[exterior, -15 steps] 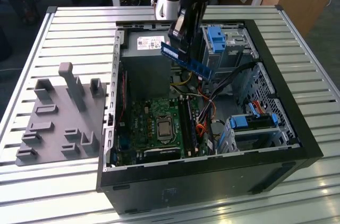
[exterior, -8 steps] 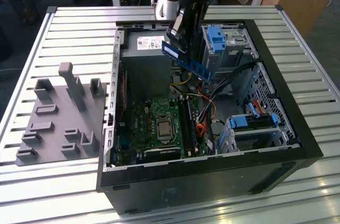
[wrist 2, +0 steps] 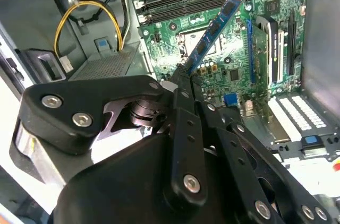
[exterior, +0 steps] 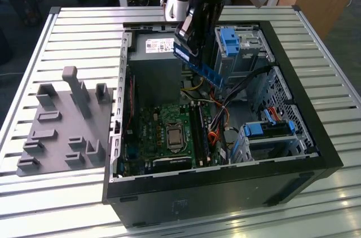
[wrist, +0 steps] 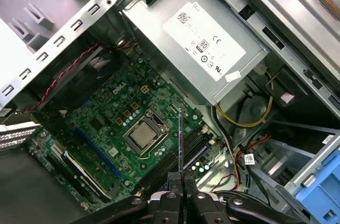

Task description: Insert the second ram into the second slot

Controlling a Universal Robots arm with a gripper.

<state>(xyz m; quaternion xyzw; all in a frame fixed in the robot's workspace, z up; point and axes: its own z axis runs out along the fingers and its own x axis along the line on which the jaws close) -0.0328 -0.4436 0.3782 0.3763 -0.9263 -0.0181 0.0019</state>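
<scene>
My gripper (exterior: 189,39) hangs over the open computer case (exterior: 225,187), shut on the second ram (exterior: 198,67), a long thin blue stick that tilts down toward the exterior view's right. In the second wrist view the ram (wrist 2: 215,27) sticks out from the fingertips (wrist 2: 183,83) over the green motherboard (wrist 2: 223,70). The first wrist view shows the ram (wrist: 180,139) edge-on, above the dark memory slots (wrist: 172,163) beside the processor socket (wrist: 142,135). The stick is still clear of the board. The slots (exterior: 199,129) lie below it in the exterior view. Which one is the second slot I cannot tell.
A grey power supply (exterior: 155,52) fills the case's far end. Blue drive-bay latches (exterior: 230,40) and coloured cables (exterior: 217,117) crowd the exterior view's right. A grey holder plate (exterior: 62,128) with upright pegs lies on the slatted table (exterior: 73,35), left of the case.
</scene>
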